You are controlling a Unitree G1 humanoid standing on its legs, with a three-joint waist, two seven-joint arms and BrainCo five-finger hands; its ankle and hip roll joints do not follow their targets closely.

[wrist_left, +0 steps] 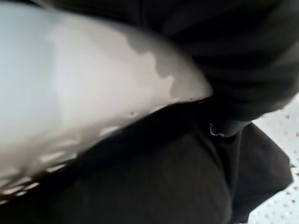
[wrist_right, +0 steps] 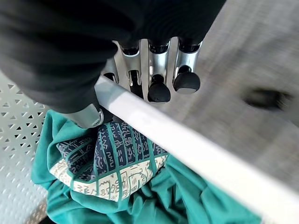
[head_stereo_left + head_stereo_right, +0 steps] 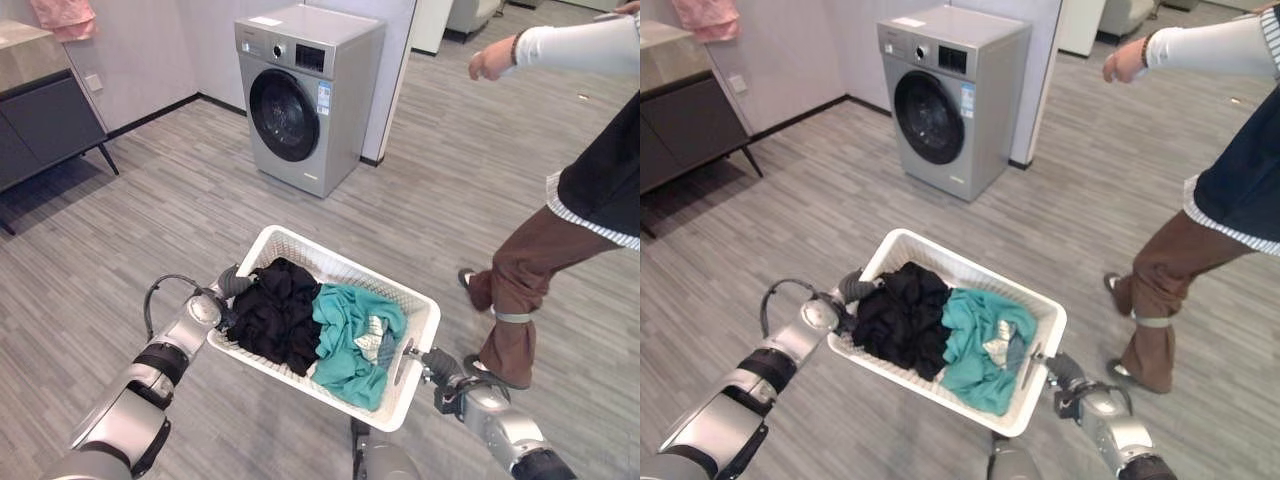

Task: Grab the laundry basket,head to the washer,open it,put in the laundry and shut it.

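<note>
Carrying a white laundry basket (image 3: 418,322) level between both arms, the robot faces a silver washer (image 3: 300,95) standing well apart at the far side of the floor, its round door closed. The right hand (image 2: 140,70) has its thumb inside the basket's right rim, fingers outside, pinching it. The left hand (image 3: 232,283) sits at the left rim; its fingers are closed. A grip on each side likely keeps the load balanced. Inside lie black clothes (image 3: 275,310) on the left and a teal garment (image 3: 350,340) on the right. A person (image 3: 570,210) stands to the right.
</note>
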